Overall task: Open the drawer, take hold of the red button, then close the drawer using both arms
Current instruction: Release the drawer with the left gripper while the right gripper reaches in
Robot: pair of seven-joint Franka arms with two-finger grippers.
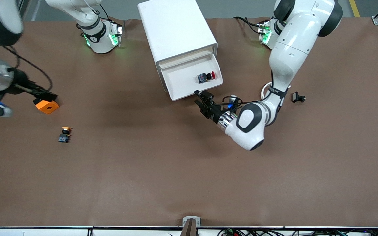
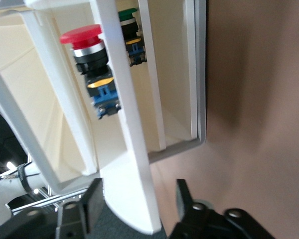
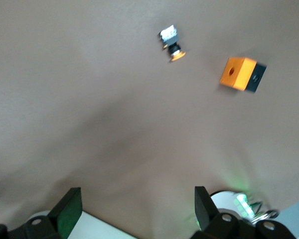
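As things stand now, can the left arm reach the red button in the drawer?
Probably yes. The drawer is pulled out and open on top, and the red button lies uncovered in it. The left gripper is at the drawer's front wall, fingers astride it, so it must first let go and lift over.

The button (image 1: 206, 77), red-capped on a black-and-blue body, lies on its side in the open drawer (image 1: 179, 86). The drawer is white and pulled out.
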